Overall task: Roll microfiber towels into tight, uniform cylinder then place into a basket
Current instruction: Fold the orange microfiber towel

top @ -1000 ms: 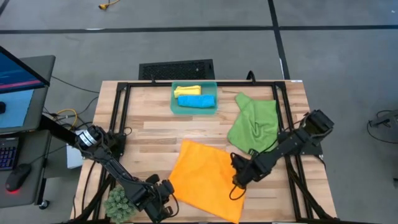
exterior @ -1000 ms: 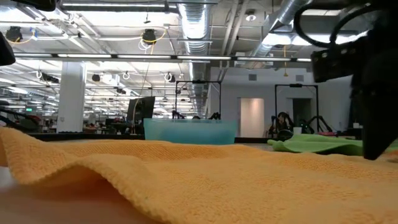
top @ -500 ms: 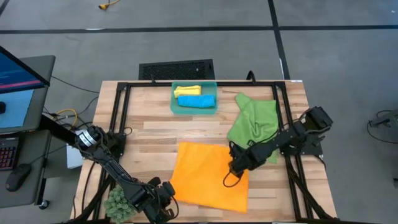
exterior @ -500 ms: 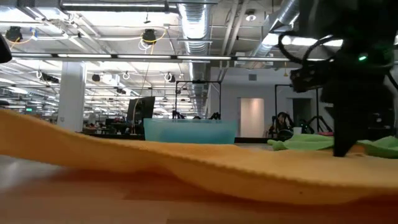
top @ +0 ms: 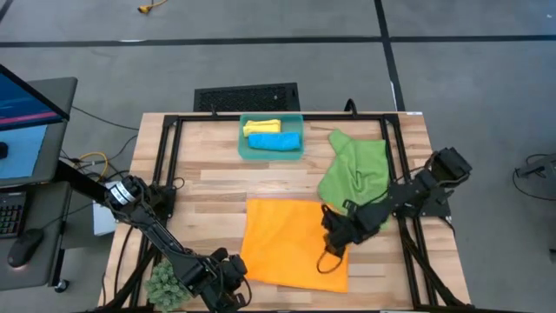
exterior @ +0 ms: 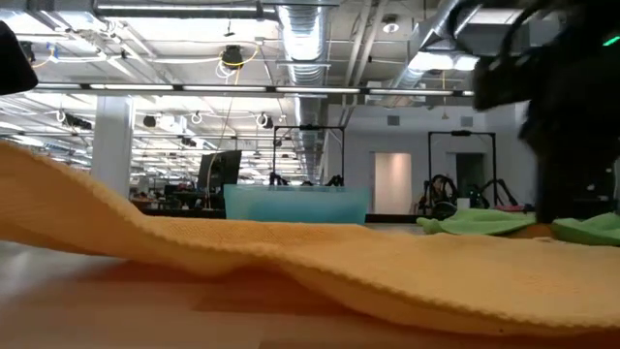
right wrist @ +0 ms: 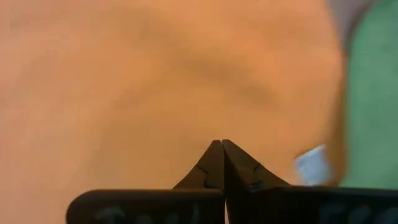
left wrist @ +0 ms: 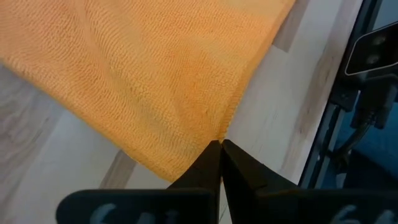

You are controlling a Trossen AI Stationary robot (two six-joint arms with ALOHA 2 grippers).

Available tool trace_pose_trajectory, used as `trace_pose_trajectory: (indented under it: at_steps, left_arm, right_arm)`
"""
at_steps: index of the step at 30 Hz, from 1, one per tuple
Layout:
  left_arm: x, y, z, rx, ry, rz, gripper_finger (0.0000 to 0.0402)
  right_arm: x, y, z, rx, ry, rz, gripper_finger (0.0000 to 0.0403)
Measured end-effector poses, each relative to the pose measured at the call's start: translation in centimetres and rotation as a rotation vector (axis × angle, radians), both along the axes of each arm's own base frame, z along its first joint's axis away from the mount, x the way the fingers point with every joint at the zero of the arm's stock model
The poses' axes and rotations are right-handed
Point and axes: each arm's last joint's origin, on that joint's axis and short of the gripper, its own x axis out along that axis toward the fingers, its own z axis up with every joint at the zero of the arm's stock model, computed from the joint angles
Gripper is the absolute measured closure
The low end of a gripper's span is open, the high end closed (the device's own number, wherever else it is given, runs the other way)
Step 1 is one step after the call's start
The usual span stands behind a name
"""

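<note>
High view showed yellow and blue rolls [top: 272,134] already in the basket [top: 244,144], while near it the orange towel [top: 287,252] lay flat, pinched by left fingers [top: 231,269], the green towel [top: 356,172] unrolled.
</note>
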Motion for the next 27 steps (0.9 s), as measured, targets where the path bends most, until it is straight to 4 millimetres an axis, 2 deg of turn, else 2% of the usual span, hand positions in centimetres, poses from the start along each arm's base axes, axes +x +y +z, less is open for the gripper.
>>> trace_pose_trajectory:
  at_steps: [7,13,19,22,27]
  left_arm:
    - [0.0,0.0,0.0,-0.001,0.000,-0.001,0.0401]
    - [0.0,0.0,0.0,-0.003,0.000,0.003,0.0401]
    - [0.1,0.1,0.0,-0.015,-0.001,0.025,0.0401]
    - [0.1,0.1,0.0,-0.015,-0.001,0.026,0.0401]
    - [0.1,0.1,0.0,-0.015,-0.001,0.026,0.0401]
  right_arm:
    - [-3.6,7.0,2.1,-0.006,-0.181,0.189,0.0391]
    - [-6.6,12.1,1.9,0.093,-0.356,0.326,0.0388]
    - [-7.6,14.6,0.5,0.172,-0.384,0.381,0.0348]
    - [-7.6,15.5,-0.4,0.197,-0.397,0.395,0.0314]
    - [-7.4,15.8,-1.9,0.145,-0.369,0.496,0.0248]
